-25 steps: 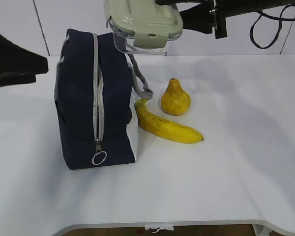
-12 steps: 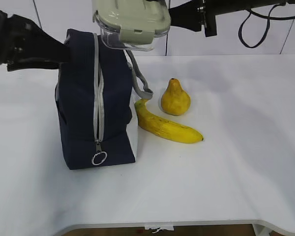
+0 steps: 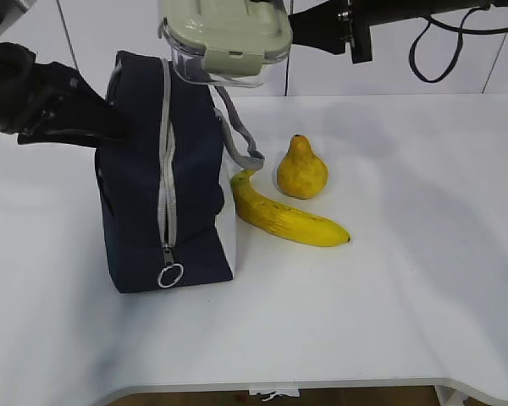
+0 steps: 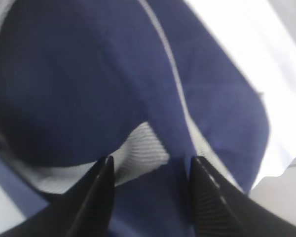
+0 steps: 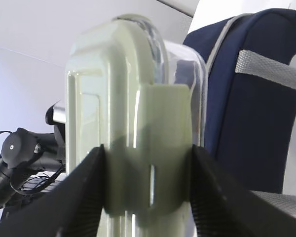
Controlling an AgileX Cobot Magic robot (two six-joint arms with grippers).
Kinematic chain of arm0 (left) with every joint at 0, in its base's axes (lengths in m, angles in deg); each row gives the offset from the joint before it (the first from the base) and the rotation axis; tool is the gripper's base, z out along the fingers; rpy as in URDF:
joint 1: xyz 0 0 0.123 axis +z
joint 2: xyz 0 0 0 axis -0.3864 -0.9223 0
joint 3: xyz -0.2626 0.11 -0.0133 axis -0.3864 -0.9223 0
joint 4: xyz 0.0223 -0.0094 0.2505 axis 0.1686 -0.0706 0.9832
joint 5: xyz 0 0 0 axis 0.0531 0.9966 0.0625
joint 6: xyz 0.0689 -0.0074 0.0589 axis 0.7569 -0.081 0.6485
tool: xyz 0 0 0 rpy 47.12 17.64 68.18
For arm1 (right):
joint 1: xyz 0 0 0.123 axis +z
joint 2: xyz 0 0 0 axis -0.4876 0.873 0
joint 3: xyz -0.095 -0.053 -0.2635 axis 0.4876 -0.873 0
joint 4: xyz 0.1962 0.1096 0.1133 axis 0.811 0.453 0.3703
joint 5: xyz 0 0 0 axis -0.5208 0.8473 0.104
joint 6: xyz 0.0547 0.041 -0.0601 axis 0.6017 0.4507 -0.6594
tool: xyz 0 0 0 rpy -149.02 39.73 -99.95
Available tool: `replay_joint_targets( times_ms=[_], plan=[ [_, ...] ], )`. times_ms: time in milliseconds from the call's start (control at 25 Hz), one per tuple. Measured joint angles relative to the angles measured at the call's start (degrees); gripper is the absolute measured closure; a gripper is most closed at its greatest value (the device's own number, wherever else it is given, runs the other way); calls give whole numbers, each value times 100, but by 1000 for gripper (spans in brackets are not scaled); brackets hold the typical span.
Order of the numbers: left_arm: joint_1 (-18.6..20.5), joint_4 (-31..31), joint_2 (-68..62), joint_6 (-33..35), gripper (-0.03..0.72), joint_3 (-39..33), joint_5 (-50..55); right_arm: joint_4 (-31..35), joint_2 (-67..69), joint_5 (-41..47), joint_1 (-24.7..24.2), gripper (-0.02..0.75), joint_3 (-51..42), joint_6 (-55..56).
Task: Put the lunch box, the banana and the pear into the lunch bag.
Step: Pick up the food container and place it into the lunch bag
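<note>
The lunch box is pinched between the jaws of the right gripper and held above the upright lunch bag; the left gripper is spread against the bag's fabric. The banana and pear are lying on the table beside the bag.

I see the lunch box above the lunch bag; banana and pear lie right of it on the desk.
</note>
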Motion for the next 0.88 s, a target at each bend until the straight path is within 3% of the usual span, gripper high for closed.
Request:
replay_joint_targets(
  times_ms=[120,240,320,880],
  plan=[
    [0,158,0,-144,386,0,51,0,0,-56,84,372,0,0],
    [0,192,0,-171,601,0,261,0,0,-88,271,372,0,0],
    [0,203,0,-180,664,0,420,0,0,-140,403,372,0,-13],
    [0,389,194,-193,679,0,584,-420,434,-559,548,372,0,-219]
  ],
)
